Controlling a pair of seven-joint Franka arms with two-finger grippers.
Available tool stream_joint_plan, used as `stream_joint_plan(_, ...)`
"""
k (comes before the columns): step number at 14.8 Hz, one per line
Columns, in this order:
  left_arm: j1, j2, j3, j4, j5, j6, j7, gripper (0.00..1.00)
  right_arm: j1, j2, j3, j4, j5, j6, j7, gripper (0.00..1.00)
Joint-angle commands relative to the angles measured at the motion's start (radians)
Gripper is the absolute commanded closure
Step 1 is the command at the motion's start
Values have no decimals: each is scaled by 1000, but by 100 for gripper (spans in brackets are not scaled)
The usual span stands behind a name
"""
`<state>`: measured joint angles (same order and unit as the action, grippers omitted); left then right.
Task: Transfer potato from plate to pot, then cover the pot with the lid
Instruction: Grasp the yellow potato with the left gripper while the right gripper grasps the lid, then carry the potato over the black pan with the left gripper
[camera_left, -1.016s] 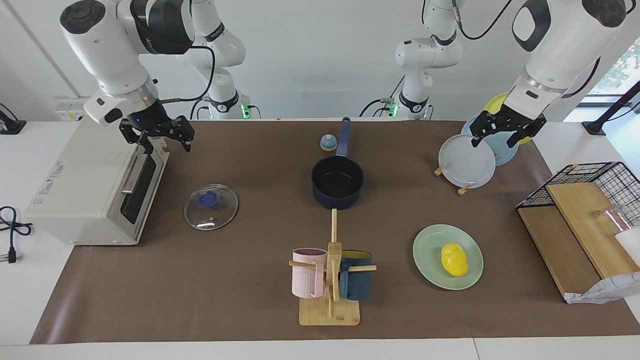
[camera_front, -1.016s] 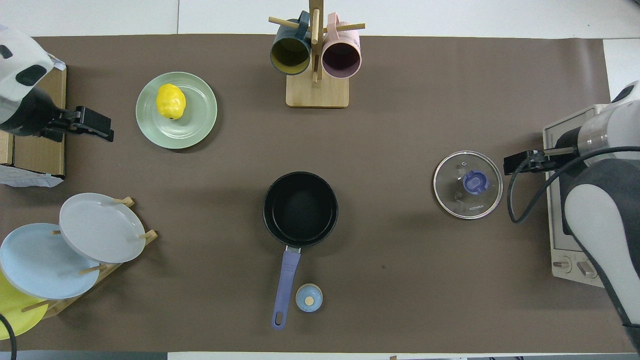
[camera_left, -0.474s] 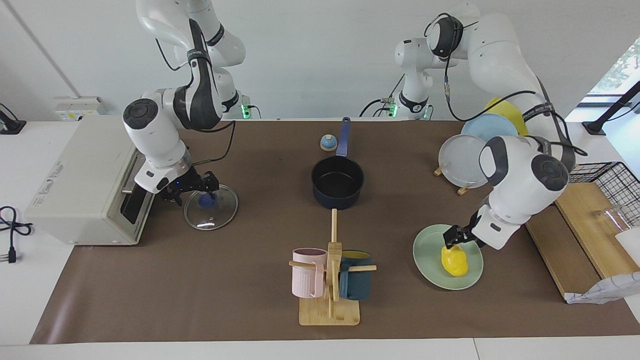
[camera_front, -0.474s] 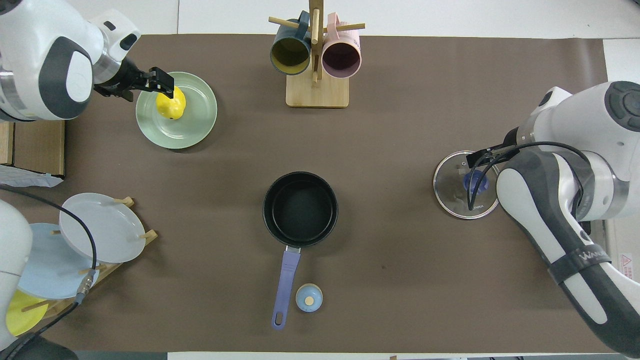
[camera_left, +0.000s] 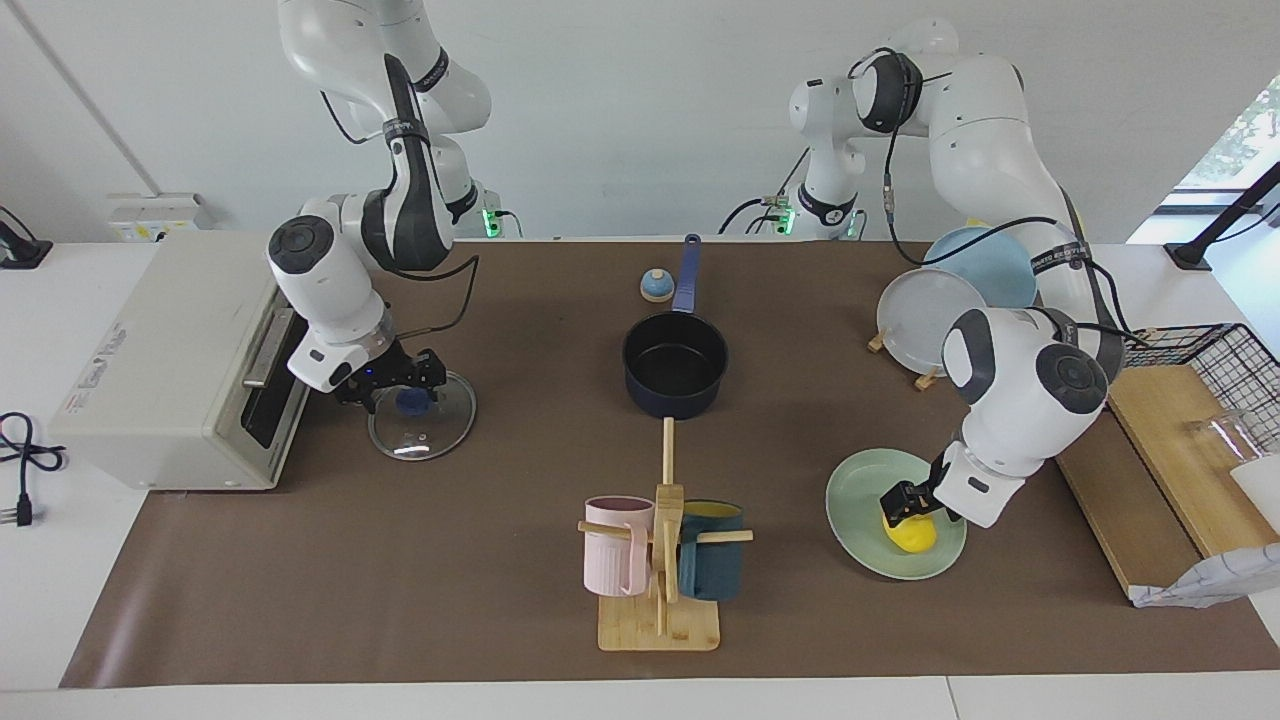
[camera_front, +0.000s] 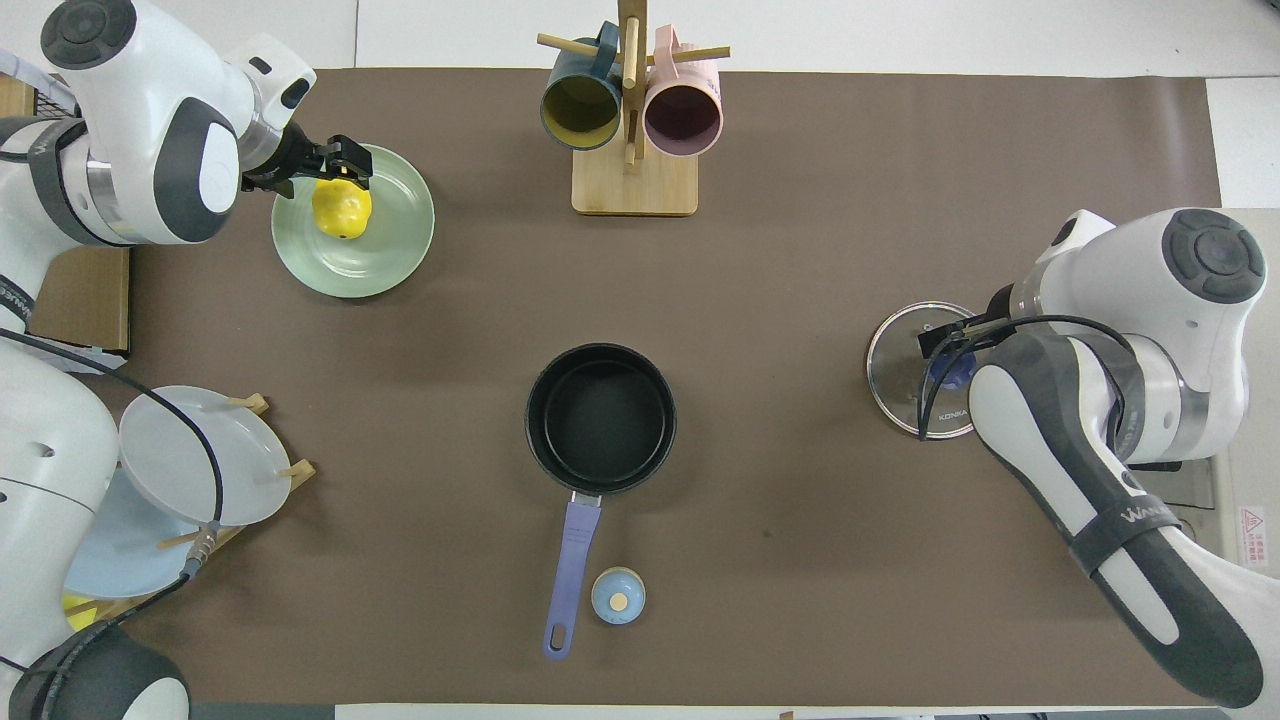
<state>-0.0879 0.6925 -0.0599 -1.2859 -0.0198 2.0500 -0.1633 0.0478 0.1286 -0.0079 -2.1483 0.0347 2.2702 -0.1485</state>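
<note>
Both hands lowered | left hand (camera_left: 903, 500) at potato (camera_left: 915, 535) | right hand (camera_left: 400, 385) at lid (camera_left: 425, 430)

The yellow potato (camera_left: 910, 533) lies on the mint-green plate (camera_left: 860, 540), right under the left arm's fingers (camera_left: 897, 500). The navy pot (camera_left: 675, 366) stands open and empty mid-bench, between both arms' fingers. The glass lid (camera_left: 425, 430) lies flat, its blue knob beneath the right arm's fingers (camera_left: 432, 372).
</note>
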Motion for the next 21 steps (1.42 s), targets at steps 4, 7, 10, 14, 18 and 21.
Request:
stream_joint_plan(4,-23,-19,28,-70,31,65,-47,6,29,-38,3,-50,24,40,20,0)
stream_joint_plan(7,-29,-24,26,-69,38,61,-45,76,23,-18,3,-50,24,43,17,0)
stream_joint_plan(10,-33,-25,26,-63,54,49,-45,100,27,-18,2,-48,24,45,9,0)
stream_joint_plan(14,-42,-140,19,-61,22,-35,-47,100,24,-18,2,-51,21,48,7,0)
stream_joint_plan(18,-126,-348,15,-81,-31,-273,-178,100,27,-27,0,-81,17,52,0,0)
stream_joint_plan(21,-284,-540,15,-305,-31,-275,-379,100,23,-27,0,-87,16,68,-5,0)
